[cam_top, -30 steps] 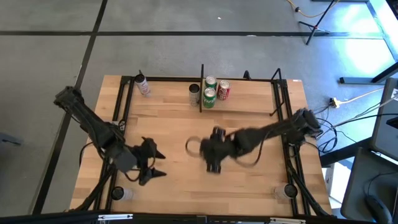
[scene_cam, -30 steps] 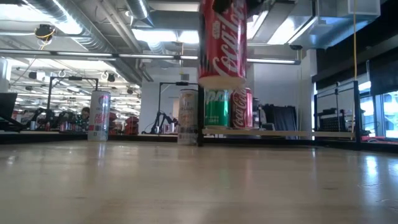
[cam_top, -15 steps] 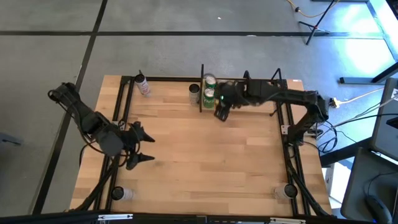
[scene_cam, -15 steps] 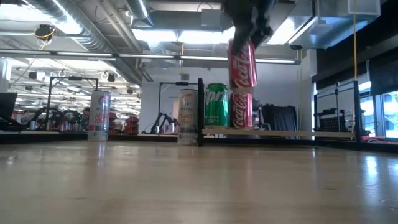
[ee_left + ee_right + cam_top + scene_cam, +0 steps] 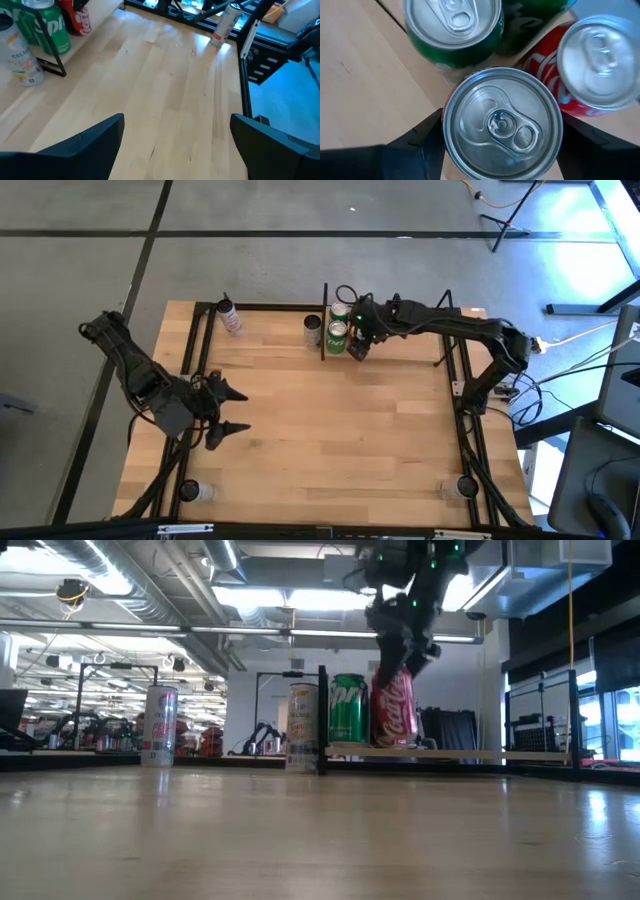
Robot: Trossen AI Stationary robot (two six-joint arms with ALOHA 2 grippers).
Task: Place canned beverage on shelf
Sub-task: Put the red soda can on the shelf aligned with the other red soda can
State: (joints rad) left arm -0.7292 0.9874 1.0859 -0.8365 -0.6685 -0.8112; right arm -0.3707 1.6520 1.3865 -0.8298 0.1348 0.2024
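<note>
From above, the right gripper [image 5: 360,345] reached over the near edge of the shelf [image 5: 400,360] at the worktop's [image 5: 320,440] far side, its jaws closed around a red cola can [image 5: 359,350] just beside a green can [image 5: 337,337]. The left gripper [image 5: 228,410] waited well away from the shelf, jaws spread wide and empty.

At table height, the red cola can [image 5: 394,710] stood tilted on the shelf [image 5: 450,753], touching the green can [image 5: 348,708].

The right wrist camera looked down on the held can's silver top [image 5: 502,123], with the green can [image 5: 453,30] and another red can [image 5: 585,65] close behind it on the shelf.
</note>
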